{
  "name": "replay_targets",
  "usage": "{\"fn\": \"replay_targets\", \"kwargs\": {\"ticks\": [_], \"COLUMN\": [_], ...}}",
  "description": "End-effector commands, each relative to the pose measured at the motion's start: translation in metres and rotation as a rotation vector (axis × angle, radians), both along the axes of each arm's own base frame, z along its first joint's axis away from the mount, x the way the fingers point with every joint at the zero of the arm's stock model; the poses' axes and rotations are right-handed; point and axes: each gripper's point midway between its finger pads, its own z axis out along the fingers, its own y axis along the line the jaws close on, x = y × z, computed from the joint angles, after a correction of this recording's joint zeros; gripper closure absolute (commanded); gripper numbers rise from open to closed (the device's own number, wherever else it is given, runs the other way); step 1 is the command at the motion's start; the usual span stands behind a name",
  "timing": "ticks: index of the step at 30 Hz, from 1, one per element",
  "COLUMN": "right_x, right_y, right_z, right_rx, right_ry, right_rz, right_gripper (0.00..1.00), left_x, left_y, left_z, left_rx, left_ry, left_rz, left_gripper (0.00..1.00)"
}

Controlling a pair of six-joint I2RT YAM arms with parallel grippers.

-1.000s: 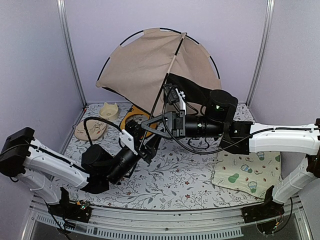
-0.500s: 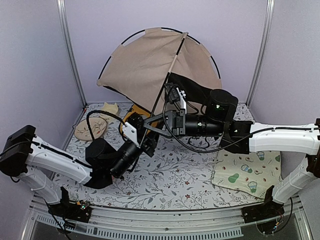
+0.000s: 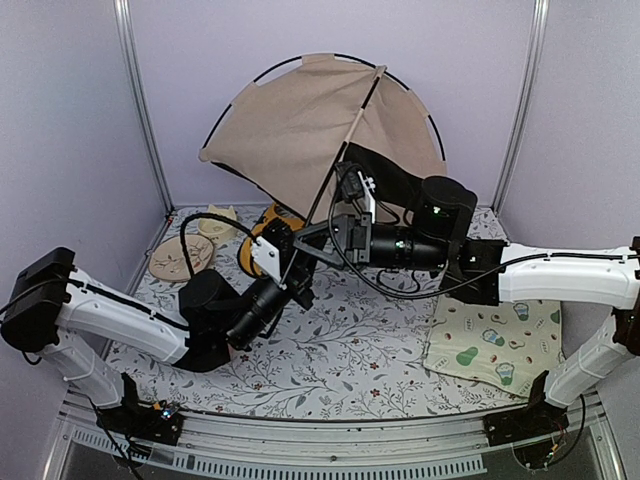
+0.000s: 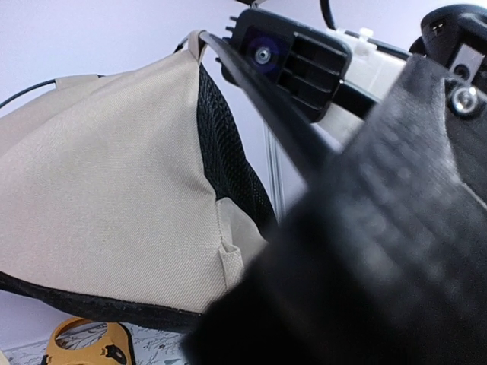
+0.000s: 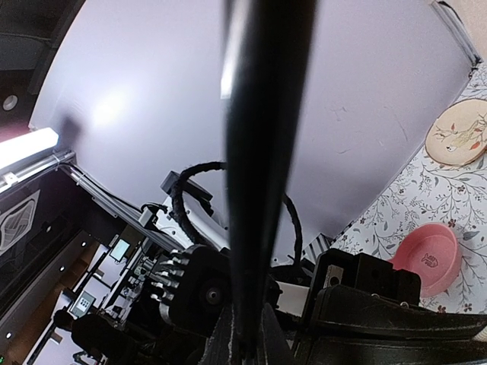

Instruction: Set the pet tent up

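Observation:
The pet tent (image 3: 300,130) is tan fabric with black edging and curved black poles, tilted up against the back wall. In the left wrist view its fabric (image 4: 99,190) and black mesh panel (image 4: 224,160) fill the left half. A straight tent pole (image 3: 345,140) slants down from the tent's top. My right gripper (image 3: 315,233) is shut on this pole; in the right wrist view the pole (image 5: 262,152) rises out of the closed fingers (image 5: 228,342). My left gripper (image 3: 295,272) is just below the right one at the pole's lower end. Its jaws are a dark blur in its own view.
A yellow double-bowl feeder (image 3: 256,240) stands under the tent's front edge. A cream bowl (image 3: 218,222) and a round patterned plate (image 3: 178,258) lie at the left. A pink bowl (image 5: 430,255) sits near the left arm. A cream mat with green prints (image 3: 495,345) lies front right.
Both grippers have shifted slightly with the pole and the tent has tipped up and slightly right. The left arm has moved toward the right gripper.

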Motion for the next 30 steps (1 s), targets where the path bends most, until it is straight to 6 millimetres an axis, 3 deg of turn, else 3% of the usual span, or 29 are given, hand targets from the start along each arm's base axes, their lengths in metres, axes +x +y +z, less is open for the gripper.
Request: {"fn": "replay_targets", "kwargs": {"ticks": [1,11,30], "right_x": [0.006,0.048,0.091], "right_y": [-0.017,-0.051,-0.068], "right_z": [0.026,0.033,0.024], "right_rx": [0.049,-0.027,-0.109], "right_ry": [-0.048,-0.115,-0.158], "right_rz": [-0.055,-0.325,-0.594], "right_gripper": [1.0,1.0,1.0], "left_x": [0.007,-0.007,-0.028], "left_y": [0.002,0.013,0.024], "left_z": [-0.013,-0.034,-0.077], "left_rx": [0.05,0.076,0.146], "left_ry": [0.026,0.072,0.176], "left_rz": [0.016,-0.025,-0.06], "left_gripper": [1.0,1.0,1.0]}}
